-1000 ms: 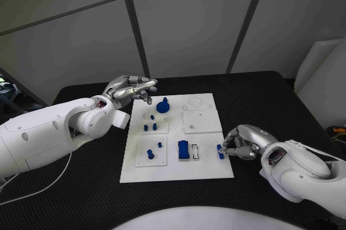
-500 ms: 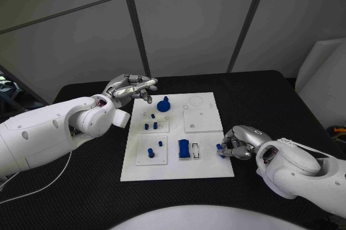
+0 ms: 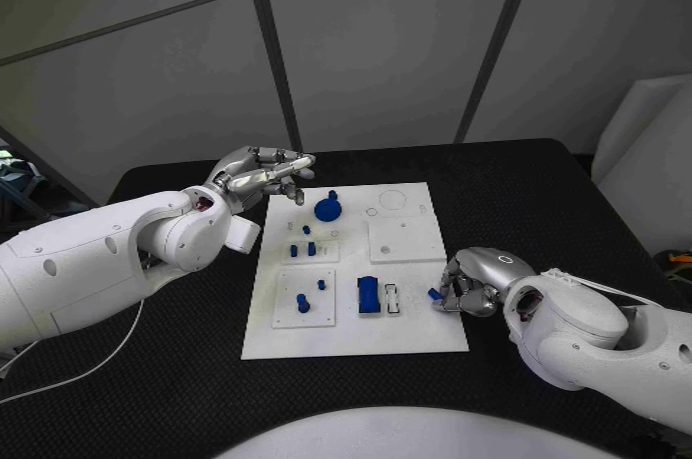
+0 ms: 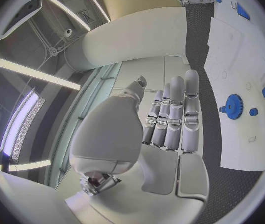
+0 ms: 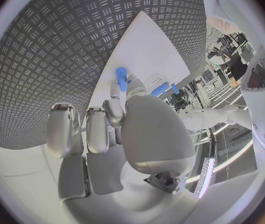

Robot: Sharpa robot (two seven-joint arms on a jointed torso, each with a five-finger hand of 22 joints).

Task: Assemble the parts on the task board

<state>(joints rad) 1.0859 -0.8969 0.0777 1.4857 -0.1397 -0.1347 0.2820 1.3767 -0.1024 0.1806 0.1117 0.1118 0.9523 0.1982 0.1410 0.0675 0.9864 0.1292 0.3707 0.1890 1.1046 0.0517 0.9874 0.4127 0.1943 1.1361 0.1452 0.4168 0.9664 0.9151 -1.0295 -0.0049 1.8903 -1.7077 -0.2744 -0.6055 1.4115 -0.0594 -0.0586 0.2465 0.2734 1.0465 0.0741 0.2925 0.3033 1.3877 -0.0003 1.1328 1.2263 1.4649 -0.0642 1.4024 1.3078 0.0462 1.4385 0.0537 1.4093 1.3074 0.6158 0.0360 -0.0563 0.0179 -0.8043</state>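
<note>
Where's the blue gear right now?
Head view: the blue gear stands at the task board's far end, left of centre, just right of the left hand.

Left hand (image 4: 169, 129): you held its fingers straight, holding nothing.
Task board (image 4: 238, 64): beside it, carrying a blue gear (image 4: 234, 106).

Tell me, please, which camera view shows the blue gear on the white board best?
The left wrist view shows it best: the blue gear lies whole on the task board, at its far end near the left hand. The head view also shows it, smaller. In the right wrist view I cannot make it out.
</note>
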